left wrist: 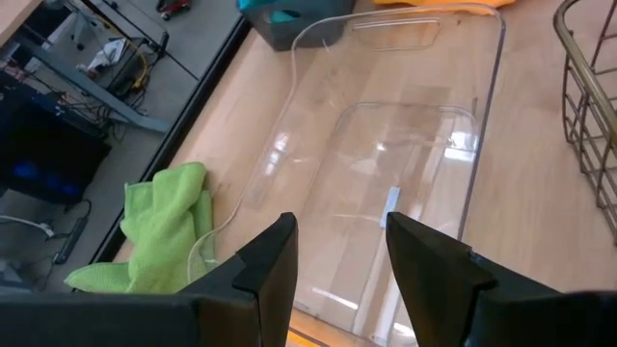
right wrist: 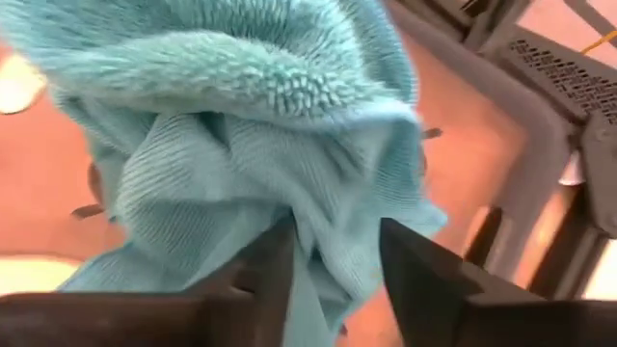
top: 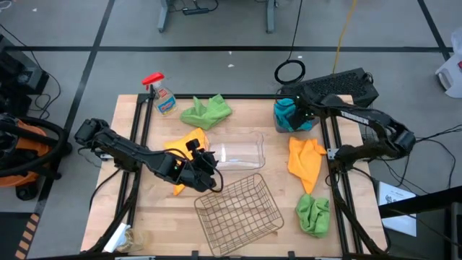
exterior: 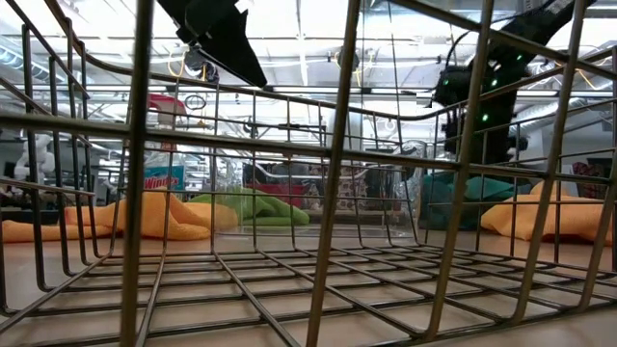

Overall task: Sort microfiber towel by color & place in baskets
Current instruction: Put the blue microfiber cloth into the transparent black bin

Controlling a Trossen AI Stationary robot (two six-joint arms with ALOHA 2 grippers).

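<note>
We see the right gripper (right wrist: 333,260) with its dark fingers apart above a fuzzy teal-blue microfiber towel (right wrist: 241,145), right over the brown-tinted translucent plastic basket (top: 292,115) at the table's far right corner, where teal cloth fills the bin. The left gripper (left wrist: 337,260) hangs with its fingers (left wrist: 429,265) spread and nothing between them, just above the near end of the clear plastic rectangular basket (left wrist: 386,154), which lies in the middle of the wooden table (top: 151,209). Beside that basket's left end we find a yellow-orange towel (top: 189,139), partly under the left arm, and behind it a crumpled lime green towel (top: 206,110). The copper wire mesh basket (top: 238,208) stands just in front of the clear one. To the right we note a second yellow-orange towel (top: 306,162) and, nearer the front edge, a second lime green towel (top: 313,213). A spray bottle with a red trigger (top: 162,95) stands at the far left corner.
</note>
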